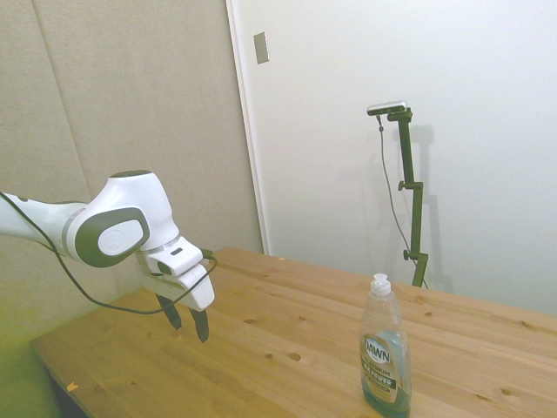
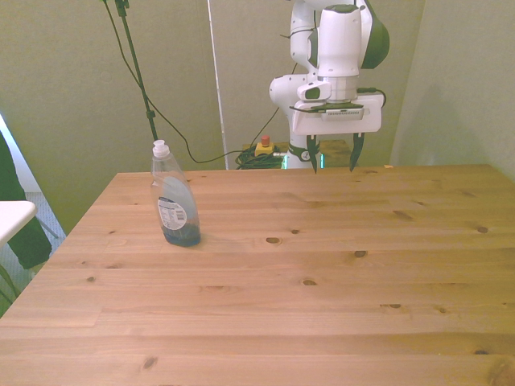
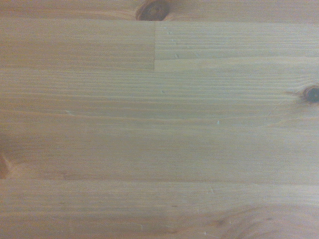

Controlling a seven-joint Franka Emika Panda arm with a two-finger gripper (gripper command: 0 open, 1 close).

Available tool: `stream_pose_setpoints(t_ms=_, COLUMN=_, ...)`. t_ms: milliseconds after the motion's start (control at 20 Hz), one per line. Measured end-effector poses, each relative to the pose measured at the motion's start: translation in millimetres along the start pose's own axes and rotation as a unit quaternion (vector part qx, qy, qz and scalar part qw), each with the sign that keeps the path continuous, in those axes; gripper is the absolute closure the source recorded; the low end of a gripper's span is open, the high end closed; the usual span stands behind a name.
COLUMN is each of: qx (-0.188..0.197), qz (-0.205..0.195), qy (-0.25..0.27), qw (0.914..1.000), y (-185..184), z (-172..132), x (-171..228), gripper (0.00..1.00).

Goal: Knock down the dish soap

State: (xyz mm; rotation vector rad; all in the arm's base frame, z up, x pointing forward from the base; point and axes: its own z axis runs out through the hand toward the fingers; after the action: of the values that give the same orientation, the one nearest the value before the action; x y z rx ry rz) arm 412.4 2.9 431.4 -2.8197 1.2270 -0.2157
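The dish soap (image 1: 385, 359) (image 2: 174, 198) stands upright on the wooden table: a slim clear bottle with blue-green liquid low in it, a white nozzle cap and a gold-brown Dawn label. In the front view it is at the table's left. My gripper (image 2: 333, 166) (image 1: 189, 324) hangs open above the table's far edge, fingers pointing down, well apart from the bottle and toward the front view's right of it. Nothing is between the fingers. The wrist view holds only bare wood planks (image 3: 159, 129).
The wooden table (image 2: 306, 305) stretches wide in front of the gripper. Behind the far edge lie coiled cables and a yellow box with a red button (image 2: 263, 146). A white surface edge (image 2: 12, 215) pokes in at the front view's left.
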Motion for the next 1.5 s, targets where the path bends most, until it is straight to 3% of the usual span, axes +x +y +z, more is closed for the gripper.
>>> stream_pose_setpoints(t_ms=250, qx=0.001, qz=0.02, qy=0.022, qw=0.9996, y=10.9, z=-7.5, x=15.8, gripper=0.0)
stream_pose_setpoints(t_ms=500, qx=0.007, qz=0.097, qy=0.067, qw=0.993, y=66.5, z=-32.0, x=93.8, gripper=0.0)
stream_pose_setpoints(t_ms=550, qx=0.007, qz=0.11, qy=0.071, qw=0.9913, y=75.7, z=-33.0, x=108.9, gripper=1.0)
stream_pose_setpoints(t_ms=850, qx=-0.004, qz=0.16, qy=0.071, qw=0.9845, y=115.0, z=-15.1, x=183.0, gripper=1.0)
stream_pose_setpoints(t_ms=1200, qx=-0.022, qz=0.184, qy=0.072, qw=0.9799, y=160.7, z=-2.8, x=236.4, gripper=1.0)
stream_pose_setpoints(t_ms=1500, qx=-0.036, qz=0.174, qy=0.085, qw=0.9805, y=153.9, z=-3.2, x=256.3, gripper=1.0)
